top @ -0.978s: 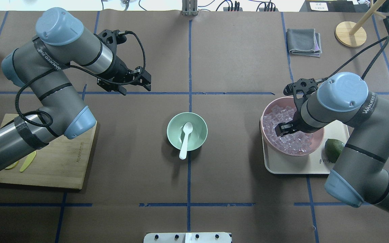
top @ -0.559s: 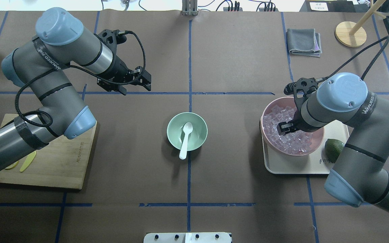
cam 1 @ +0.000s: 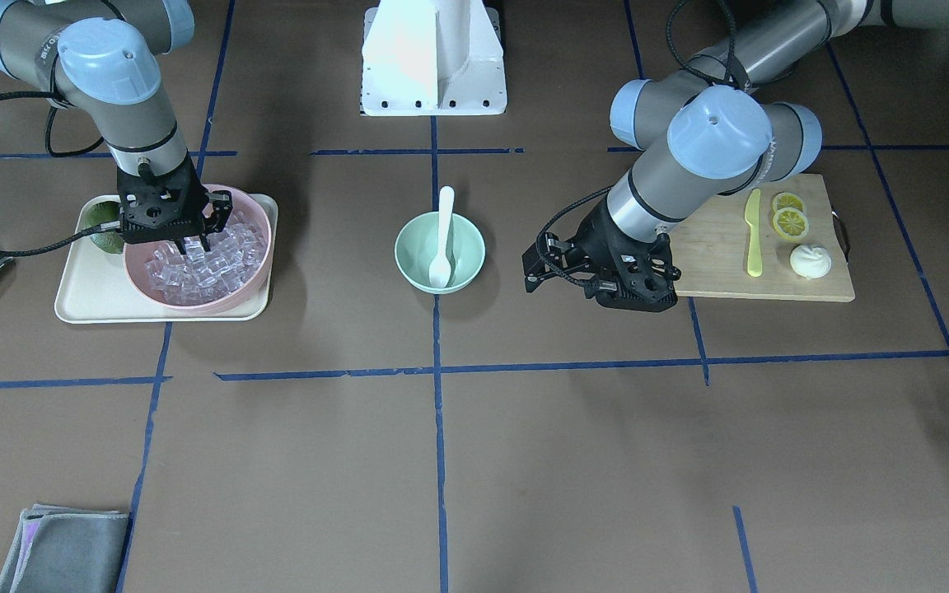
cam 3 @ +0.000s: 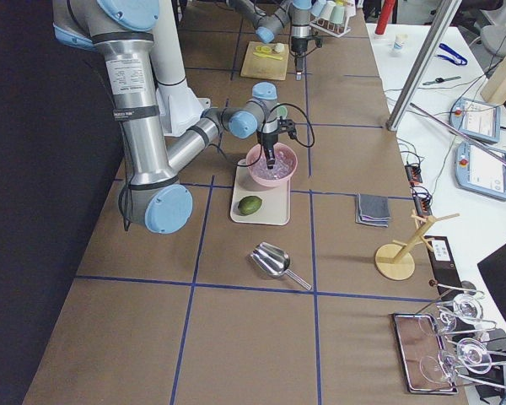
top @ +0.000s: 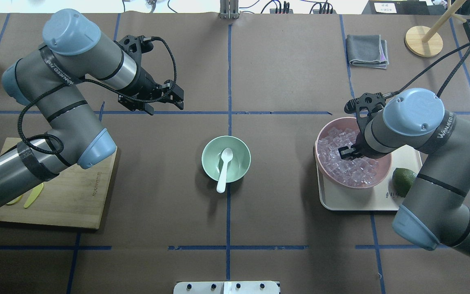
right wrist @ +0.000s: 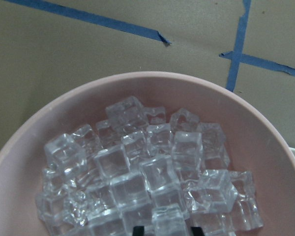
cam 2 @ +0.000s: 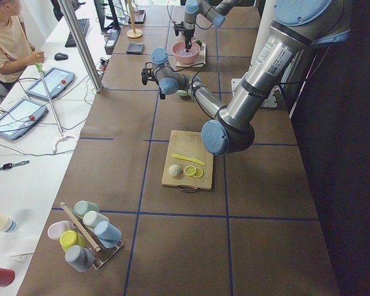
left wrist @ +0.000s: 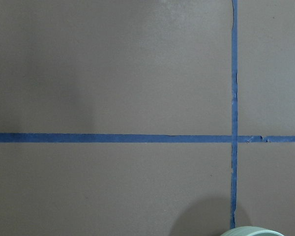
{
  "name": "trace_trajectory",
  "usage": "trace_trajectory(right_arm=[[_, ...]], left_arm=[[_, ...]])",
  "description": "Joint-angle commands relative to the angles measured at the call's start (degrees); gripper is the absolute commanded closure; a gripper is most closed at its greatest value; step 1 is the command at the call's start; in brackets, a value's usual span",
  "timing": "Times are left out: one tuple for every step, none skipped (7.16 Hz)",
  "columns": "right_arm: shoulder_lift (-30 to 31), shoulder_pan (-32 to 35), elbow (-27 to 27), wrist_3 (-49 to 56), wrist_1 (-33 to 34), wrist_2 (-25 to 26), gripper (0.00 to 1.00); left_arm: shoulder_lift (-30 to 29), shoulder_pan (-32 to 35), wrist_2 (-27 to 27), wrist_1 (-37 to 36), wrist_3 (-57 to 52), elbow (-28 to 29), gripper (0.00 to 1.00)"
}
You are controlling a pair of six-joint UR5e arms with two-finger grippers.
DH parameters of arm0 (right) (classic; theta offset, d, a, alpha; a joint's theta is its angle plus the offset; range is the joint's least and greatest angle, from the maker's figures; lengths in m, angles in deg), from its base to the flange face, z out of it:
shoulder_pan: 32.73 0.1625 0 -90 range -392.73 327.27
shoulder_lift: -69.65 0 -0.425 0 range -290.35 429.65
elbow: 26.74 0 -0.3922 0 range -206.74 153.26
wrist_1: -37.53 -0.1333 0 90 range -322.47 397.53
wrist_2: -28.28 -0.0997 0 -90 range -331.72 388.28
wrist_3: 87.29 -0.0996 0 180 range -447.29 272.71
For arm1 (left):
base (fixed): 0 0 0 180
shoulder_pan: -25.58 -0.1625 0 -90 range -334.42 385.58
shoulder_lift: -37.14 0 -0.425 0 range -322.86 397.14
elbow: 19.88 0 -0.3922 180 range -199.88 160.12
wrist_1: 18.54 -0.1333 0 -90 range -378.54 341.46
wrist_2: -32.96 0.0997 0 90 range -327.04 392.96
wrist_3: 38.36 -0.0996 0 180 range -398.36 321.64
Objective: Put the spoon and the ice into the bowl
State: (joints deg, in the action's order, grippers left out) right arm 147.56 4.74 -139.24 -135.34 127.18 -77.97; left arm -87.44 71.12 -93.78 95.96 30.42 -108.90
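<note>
The white spoon [top: 223,167] lies in the mint-green bowl [top: 239,163] at the table's centre, its handle over the near rim. Both also show in the front view: the spoon [cam 1: 443,235] and the bowl [cam 1: 417,255]. Several clear ice cubes [top: 353,171] fill a pink bowl [top: 315,157]. My right gripper [top: 343,153] is low in that ice, closing, with one cube between its fingertips in the right wrist view [right wrist: 167,230]. My left gripper [top: 165,107] is open and empty, above the bare table beyond and left of the green bowl.
The pink bowl stands on a cream tray [top: 361,202] beside a green avocado [top: 403,180]. A wooden board [top: 63,196] at the left holds a yellow-green knife [cam 1: 753,235], lemon slices [cam 1: 789,218] and a white bun [cam 1: 810,260]. A grey cloth [top: 367,50] lies far right.
My right gripper has moved a little further away and lower into the ice. The left arm, the spoon and the green bowl have barely moved.
</note>
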Motion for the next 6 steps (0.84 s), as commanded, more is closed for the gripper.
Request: trace_trajectory(right_arm=[[-0.48,-0.03,-0.18,0.32,0.00,0.96,1.00],[-1.35,0.23,-1.66,0.24,-0.09,0.87,1.00],[-6.32,0.67,-2.20,-2.20,0.26,0.61,1.00],[-10.02,-0.03,-1.59,-10.06,0.00,0.43,1.00],[-13.54,-0.56,-0.80,-14.31,0.00,0.43,1.00],[-15.05,-2.47,-0.10,-19.40,-0.17,0.52,1.00]], left_arm=[[0.04,-0.01,0.09,0.19,0.04,-0.01,0.06],[0.04,-0.01,0.09,0.19,0.04,-0.01,0.06],[0.04,-0.01,0.09,0.19,0.04,-0.53,0.05],[0.04,-0.01,0.09,0.19,0.12,-1.41,0.05],[0.56,-0.01,0.09,0.19,0.04,-1.85,0.05],[1.52,-0.01,0.09,0.28,0.04,-2.73,0.05]])
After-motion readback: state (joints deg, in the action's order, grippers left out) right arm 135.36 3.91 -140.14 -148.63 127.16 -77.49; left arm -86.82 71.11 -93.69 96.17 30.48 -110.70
